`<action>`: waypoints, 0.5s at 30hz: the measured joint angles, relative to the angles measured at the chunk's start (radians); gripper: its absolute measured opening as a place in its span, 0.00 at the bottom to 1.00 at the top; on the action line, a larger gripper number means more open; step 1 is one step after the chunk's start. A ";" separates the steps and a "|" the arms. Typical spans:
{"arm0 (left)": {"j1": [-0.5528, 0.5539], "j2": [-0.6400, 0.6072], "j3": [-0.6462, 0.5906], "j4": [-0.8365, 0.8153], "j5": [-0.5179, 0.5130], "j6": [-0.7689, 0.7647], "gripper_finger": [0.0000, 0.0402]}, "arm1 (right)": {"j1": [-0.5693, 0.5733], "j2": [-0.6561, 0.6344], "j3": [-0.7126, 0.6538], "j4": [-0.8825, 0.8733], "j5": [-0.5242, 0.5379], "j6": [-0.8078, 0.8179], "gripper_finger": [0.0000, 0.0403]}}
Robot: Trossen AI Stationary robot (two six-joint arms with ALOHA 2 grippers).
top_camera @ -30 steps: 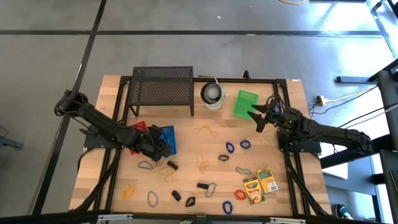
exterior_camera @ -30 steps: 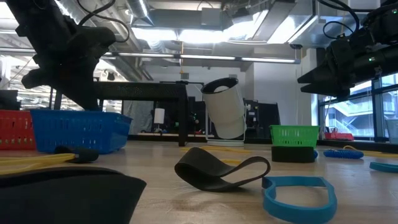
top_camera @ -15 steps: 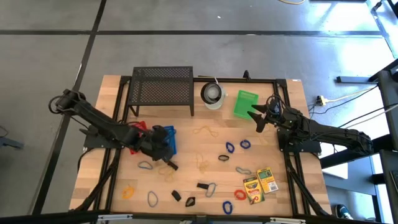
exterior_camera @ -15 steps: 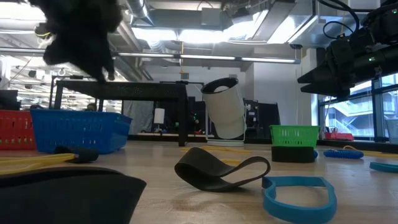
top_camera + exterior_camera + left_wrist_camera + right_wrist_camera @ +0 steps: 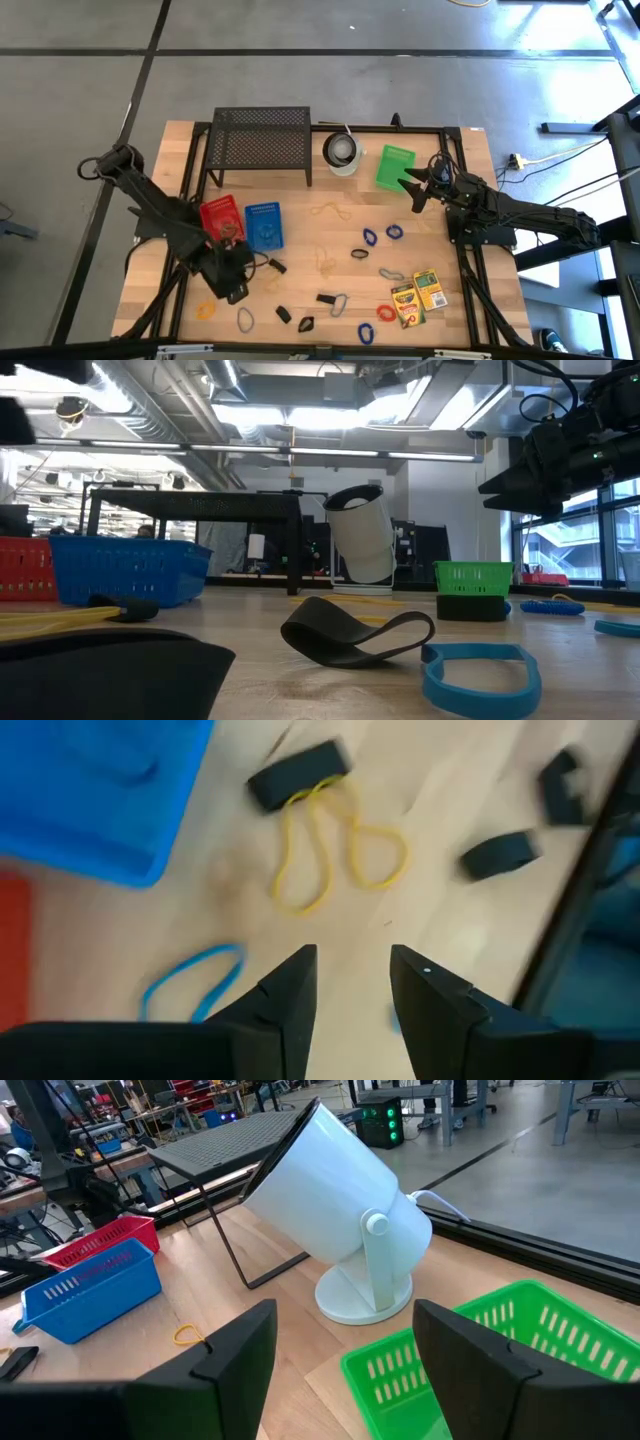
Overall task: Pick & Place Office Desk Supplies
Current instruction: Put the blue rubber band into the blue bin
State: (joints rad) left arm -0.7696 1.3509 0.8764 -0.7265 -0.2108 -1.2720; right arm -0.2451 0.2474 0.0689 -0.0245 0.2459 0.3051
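Note:
Office supplies lie loose on the wooden table: rubber bands such as a yellow one (image 5: 327, 262) and a blue one (image 5: 370, 237), black binder clips (image 5: 326, 299), and two crayon boxes (image 5: 417, 297) at the near right. My left gripper (image 5: 243, 278) hovers open near the table's front left, just nearer than the blue basket (image 5: 263, 225). Its wrist view shows empty fingers (image 5: 350, 990) above bare wood, with a yellow band (image 5: 335, 855) and a black clip (image 5: 298, 775) beyond them. My right gripper (image 5: 412, 188) waits open at the right, beside the green basket (image 5: 396, 165).
A red basket (image 5: 220, 218) stands left of the blue one. A black mesh rack (image 5: 260, 140) and a white cup-like object (image 5: 342, 152) stand at the far edge. In the low view a black band (image 5: 355, 632) and a blue band (image 5: 480, 672) lie in front.
My left gripper has swung from over the blue basket toward the table's near edge and rolled about its own line. The basket now lies uncovered. In the low view the arm has left the picture at the upper left.

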 joint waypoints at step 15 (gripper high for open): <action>0.008 0.296 0.000 -0.020 0.055 0.116 0.31 | 0.000 0.000 0.000 0.000 0.000 0.000 0.59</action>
State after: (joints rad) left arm -0.7619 1.6473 0.8764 -0.7463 -0.1560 -1.1559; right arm -0.2449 0.2474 0.0689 -0.0242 0.2456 0.3054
